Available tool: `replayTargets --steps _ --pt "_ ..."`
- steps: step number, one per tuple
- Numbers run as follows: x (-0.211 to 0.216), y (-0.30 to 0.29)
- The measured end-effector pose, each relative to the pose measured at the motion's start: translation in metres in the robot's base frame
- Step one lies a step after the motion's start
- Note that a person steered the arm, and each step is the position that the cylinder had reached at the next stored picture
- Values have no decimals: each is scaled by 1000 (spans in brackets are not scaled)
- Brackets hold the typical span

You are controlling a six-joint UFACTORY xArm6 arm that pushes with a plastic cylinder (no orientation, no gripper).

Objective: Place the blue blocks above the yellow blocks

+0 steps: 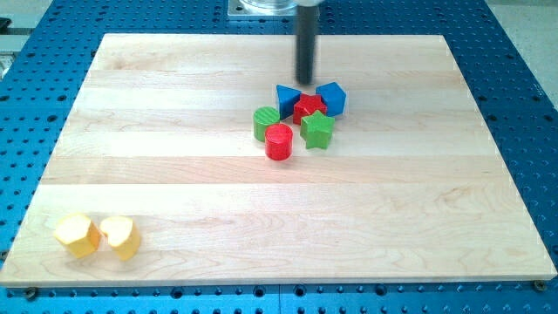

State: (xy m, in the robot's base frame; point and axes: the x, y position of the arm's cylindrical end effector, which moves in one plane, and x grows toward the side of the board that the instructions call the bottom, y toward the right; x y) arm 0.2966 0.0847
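Observation:
Two yellow blocks sit at the board's bottom left, touching: a yellow hexagon-like block (pixel 76 234) and a yellow block (pixel 120 236) to its right. Two blue blocks sit in a cluster above the board's middle: a blue triangle-like block (pixel 287 98) on the left and a blue block (pixel 332 98) on the right. My tip (pixel 304 81) is just above the cluster, between the two blue blocks and slightly higher in the view, not clearly touching either.
The cluster also holds a red star-like block (pixel 309 108), a green cylinder-like block (pixel 266 123), a red cylinder (pixel 279 141) and a green star (pixel 317 129). The wooden board (pixel 174 105) lies on a blue perforated table (pixel 44 17).

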Motion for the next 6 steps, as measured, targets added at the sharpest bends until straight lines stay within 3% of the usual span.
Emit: replayTargets --steps 1,2,4,6 --pt "43 54" --pt "63 69" --pt "56 10" --pt "56 -90"
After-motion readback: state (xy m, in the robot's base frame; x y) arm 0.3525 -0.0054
